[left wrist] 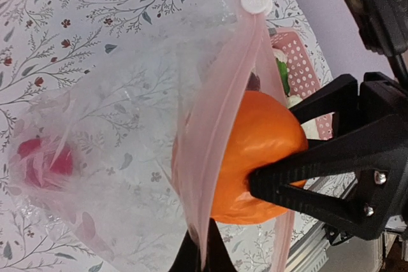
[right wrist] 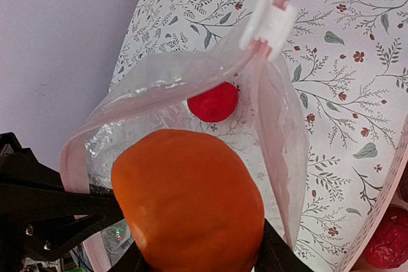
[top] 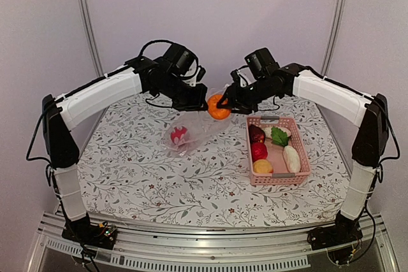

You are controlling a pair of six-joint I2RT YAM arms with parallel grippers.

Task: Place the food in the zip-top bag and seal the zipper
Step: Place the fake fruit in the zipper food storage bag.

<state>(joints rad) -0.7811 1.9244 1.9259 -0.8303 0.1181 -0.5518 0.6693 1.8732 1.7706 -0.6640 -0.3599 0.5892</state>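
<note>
Clear crinkly zip-top bag (left wrist: 127,125), pinkish zipper (left wrist: 213,119)

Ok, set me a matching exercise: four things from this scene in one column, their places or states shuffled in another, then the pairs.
1 orange fruit
2 red piece
3 white oblong piece
4 left gripper

A in the pink basket
B shut on the zipper
C inside the zip-top bag
D held at the bag's mouth

Pairs: 1-D; 2-C; 3-A; 4-B
</note>
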